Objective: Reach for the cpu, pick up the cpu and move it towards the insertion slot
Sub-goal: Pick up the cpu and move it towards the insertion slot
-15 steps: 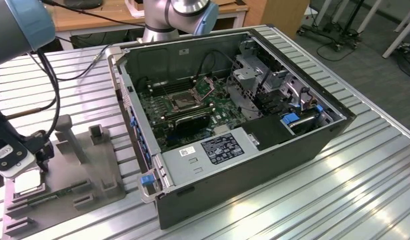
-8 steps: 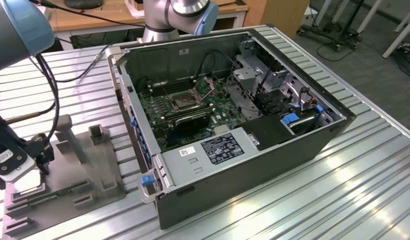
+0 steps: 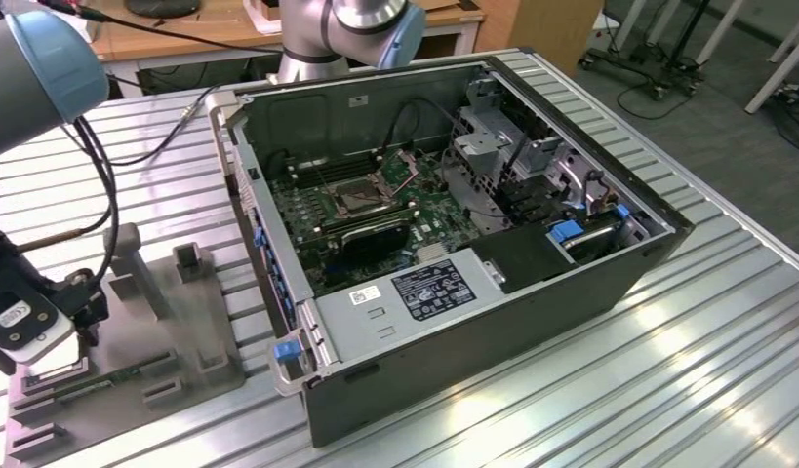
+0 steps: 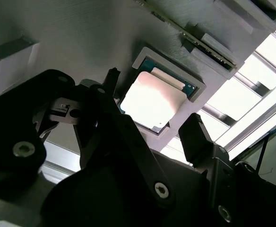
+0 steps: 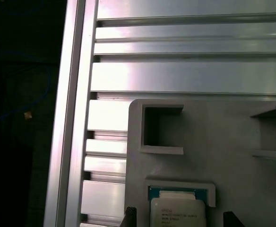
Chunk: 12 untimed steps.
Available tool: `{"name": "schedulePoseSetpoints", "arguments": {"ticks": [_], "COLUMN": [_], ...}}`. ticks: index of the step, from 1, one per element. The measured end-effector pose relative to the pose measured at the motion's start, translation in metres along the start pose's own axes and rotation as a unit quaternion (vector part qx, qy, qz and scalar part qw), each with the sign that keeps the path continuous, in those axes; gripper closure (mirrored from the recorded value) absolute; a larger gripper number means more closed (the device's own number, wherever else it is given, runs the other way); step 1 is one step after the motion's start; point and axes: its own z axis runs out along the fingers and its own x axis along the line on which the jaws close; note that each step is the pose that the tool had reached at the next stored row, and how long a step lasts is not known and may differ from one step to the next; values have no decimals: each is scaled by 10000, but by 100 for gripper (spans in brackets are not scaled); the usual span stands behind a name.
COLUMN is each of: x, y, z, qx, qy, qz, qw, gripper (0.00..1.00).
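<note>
**Ana:** Where is the cpu [image 4: 152, 101]?

**Ben:** In the second wrist view it lies flat in a small square pocket of the grey fixture plate [image 4: 81, 28]. The gripper [image 4: 152, 95] is spread wide, with one finger on each side of the chip. It is not squeezing it.

**Ana:** And the first wrist view?

**Ben:** It looks straight down on the pocket's rim and another square hole in the plate.

**Ana:** Where is the insertion slot [image 3: 356, 200]?

**Ben:** The exterior view has it, on the green board [image 3: 413, 185] inside the open computer case [image 3: 542, 312]. It is well apart from the plate, which sits at the exterior view's left.

**Ana:** What is it all on?

**Ben:** A shiny metal table [image 3: 711, 370] with long grooves. Behind it are a wooden desk [image 3: 152, 39] and carts [image 3: 633, 68] on wheels.
</note>
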Motion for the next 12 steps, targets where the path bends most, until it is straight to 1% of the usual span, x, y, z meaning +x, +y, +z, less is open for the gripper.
{"name": "schedulePoseSetpoints", "arguments": {"ticks": [3, 5, 7, 8, 12], "x": [1, 1, 1, 1, 0], "y": [-1, -1, -1, -1, 9], "z": [36, 38, 39, 40, 45], "qx": [-1, -1, -1, -1, -2], "qy": [-1, 1, 0, 0, -2], "qz": [10, 11, 12, 12, 25], "qw": [10000, 10000, 10000, 10000, 10000], "gripper": [22, 22, 23, 30, 30]}}
